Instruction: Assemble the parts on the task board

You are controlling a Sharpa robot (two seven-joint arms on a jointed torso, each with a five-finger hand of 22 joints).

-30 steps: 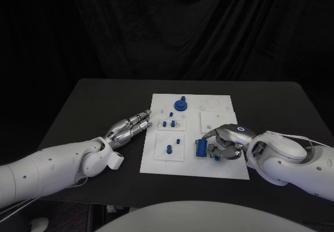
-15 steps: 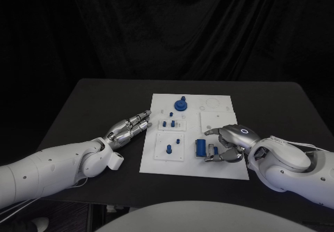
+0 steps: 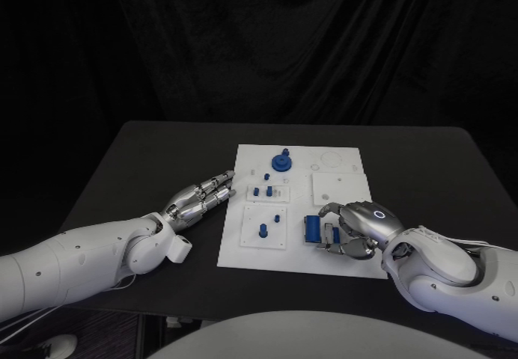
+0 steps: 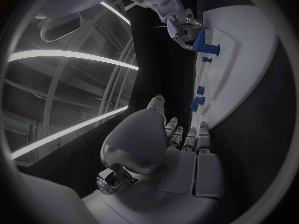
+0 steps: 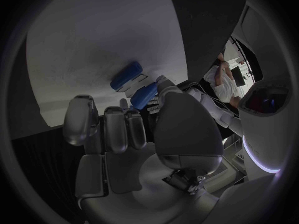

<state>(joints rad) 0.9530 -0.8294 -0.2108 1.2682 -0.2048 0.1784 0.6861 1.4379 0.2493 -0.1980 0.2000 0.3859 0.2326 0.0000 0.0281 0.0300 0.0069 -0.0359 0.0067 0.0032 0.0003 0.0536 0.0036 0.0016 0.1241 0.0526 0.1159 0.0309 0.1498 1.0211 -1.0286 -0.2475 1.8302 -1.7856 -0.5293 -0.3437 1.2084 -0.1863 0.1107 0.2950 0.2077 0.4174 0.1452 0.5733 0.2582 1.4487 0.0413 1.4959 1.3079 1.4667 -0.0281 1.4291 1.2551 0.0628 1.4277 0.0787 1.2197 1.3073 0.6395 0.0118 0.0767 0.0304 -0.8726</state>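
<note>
While a blue part [image 3: 312, 228] stands on the near right area of the task board [image 3: 356, 263], the right hand [image 3: 358, 228] hovers beside it, fingers partly open. Beside the board's left edge, the left hand [image 3: 200, 197] is held above the tabletop [image 3: 141, 161], fingers extended and holding nothing.

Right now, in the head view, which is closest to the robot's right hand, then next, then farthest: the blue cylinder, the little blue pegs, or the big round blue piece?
From the right hand:
1. Blue cylinder, right beside its fingers.
2. Little blue pegs, mid-board, toward the left.
3. Big round blue piece, at the board's far end.
</note>
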